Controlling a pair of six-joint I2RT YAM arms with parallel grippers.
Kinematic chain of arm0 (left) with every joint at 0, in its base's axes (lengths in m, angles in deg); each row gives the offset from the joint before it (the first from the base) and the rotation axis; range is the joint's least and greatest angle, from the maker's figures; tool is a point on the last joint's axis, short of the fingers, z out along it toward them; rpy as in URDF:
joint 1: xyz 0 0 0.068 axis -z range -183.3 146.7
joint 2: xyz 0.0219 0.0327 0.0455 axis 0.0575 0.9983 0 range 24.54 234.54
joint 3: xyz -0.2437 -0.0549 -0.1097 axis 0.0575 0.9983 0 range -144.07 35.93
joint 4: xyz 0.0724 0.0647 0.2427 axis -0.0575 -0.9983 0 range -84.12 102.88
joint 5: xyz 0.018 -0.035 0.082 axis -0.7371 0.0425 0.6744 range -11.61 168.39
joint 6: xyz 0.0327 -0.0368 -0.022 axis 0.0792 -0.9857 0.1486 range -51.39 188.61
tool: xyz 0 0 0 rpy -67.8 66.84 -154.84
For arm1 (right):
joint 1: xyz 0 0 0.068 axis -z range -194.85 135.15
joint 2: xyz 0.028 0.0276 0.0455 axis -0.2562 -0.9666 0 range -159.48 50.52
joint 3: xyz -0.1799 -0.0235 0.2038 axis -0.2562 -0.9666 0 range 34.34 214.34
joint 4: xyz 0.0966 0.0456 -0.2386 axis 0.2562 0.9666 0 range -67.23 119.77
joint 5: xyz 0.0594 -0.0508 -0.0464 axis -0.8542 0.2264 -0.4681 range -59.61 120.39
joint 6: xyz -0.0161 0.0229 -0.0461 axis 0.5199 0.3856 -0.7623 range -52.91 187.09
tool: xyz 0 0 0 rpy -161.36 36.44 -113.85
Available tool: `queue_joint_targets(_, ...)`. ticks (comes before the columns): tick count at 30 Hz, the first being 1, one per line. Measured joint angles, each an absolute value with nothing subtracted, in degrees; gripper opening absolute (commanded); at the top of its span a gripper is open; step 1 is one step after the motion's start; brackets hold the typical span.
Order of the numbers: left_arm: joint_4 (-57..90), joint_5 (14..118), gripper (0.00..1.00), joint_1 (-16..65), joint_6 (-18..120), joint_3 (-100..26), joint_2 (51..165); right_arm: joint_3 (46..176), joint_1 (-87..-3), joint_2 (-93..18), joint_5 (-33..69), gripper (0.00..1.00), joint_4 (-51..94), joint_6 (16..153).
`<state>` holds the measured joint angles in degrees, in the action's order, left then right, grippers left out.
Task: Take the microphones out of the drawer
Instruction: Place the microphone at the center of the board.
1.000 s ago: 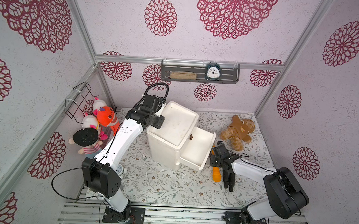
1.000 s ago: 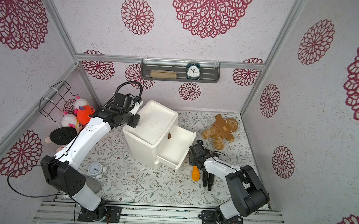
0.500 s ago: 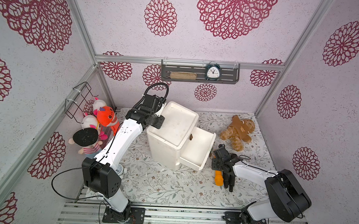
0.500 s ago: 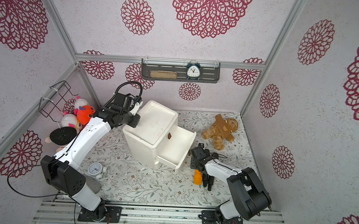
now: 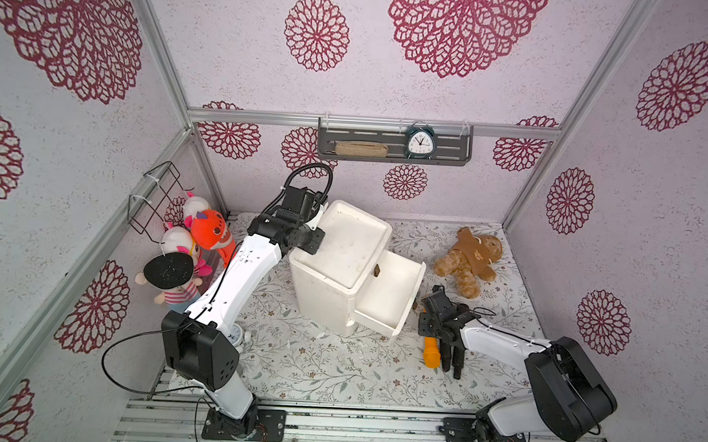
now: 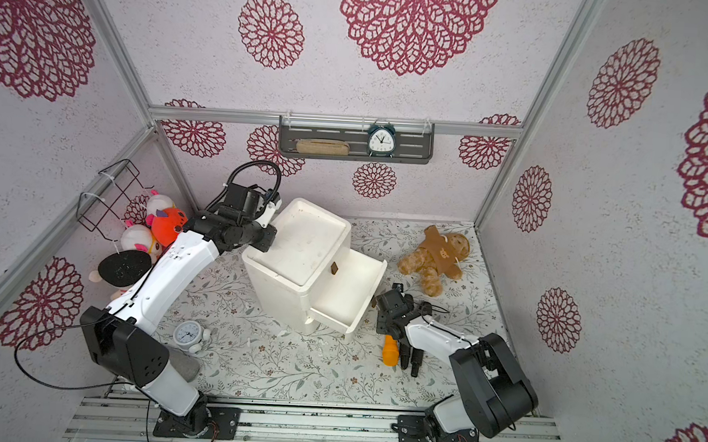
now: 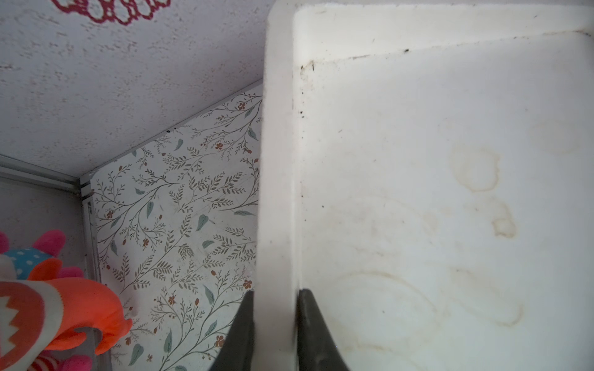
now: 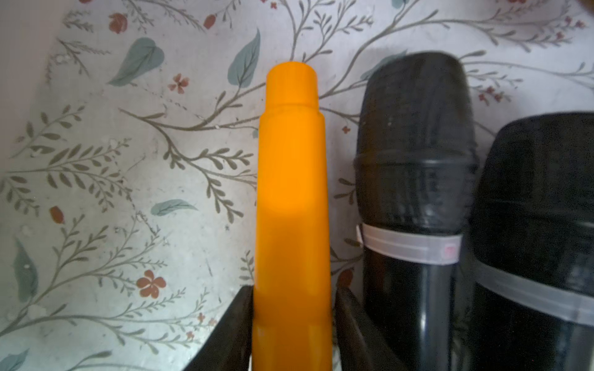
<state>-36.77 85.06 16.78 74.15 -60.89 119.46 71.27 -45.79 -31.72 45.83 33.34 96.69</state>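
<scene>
Resting on mat (image 8: pixel 96 208), orange microphone (image 8: pixel 291 192) between fingers (image 8: pixel 238 321) of right end effector (image 8: pixel 292 292)

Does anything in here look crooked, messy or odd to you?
The white cabinet sits turned askew to the back wall, with its drawer pulled out. Its top carries brownish ring stains.

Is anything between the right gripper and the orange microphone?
Nothing visible. The orange microphone lies on the table between the fingers of the right gripper, outside the drawer; two black microphones lie beside it, not between.
</scene>
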Motion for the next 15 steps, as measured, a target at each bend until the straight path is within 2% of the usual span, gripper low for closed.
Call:
queue_joint_targets(6,-37.0,85.1,0.01,16.8,74.2,-61.1,119.6,71.3,-45.9,-31.4,45.8,0.47,33.4,96.7)
queue_joint_targets(15,-37.2,85.1,0.01,16.8,74.1,-61.3,119.7,71.3,-46.1,-28.9,45.9,0.56,33.6,96.7)
